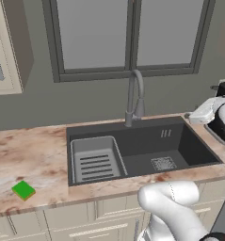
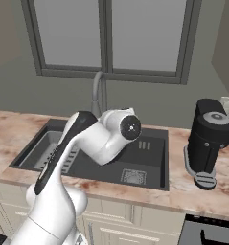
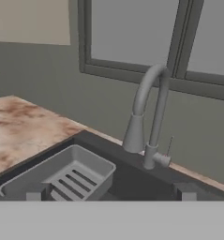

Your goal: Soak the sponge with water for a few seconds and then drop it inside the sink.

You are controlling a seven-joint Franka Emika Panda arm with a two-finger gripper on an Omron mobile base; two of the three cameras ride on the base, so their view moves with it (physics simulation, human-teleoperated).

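The sponge (image 1: 23, 189) is a small bright-green block lying flat on the marble counter, far left of the sink (image 1: 147, 143) and near the counter's front edge. The dark-grey sink (image 2: 152, 162) has a square drain grate and a tall curved faucet (image 1: 135, 96) behind it. The water is out of view. In the hand view my gripper (image 3: 111, 192) stands open with nothing between its fingertips (image 3: 36, 191), above the sink (image 3: 132, 183) and facing the faucet (image 3: 151, 112). It is far from the sponge.
A lighter grey ribbed rack insert (image 1: 96, 160) fills the sink's left part (image 3: 62, 173). A black coffee machine (image 2: 207, 141) stands on the counter right of the sink. A window runs behind the faucet (image 2: 97, 91). My arm's wrist (image 2: 125, 127) hangs over the basin.
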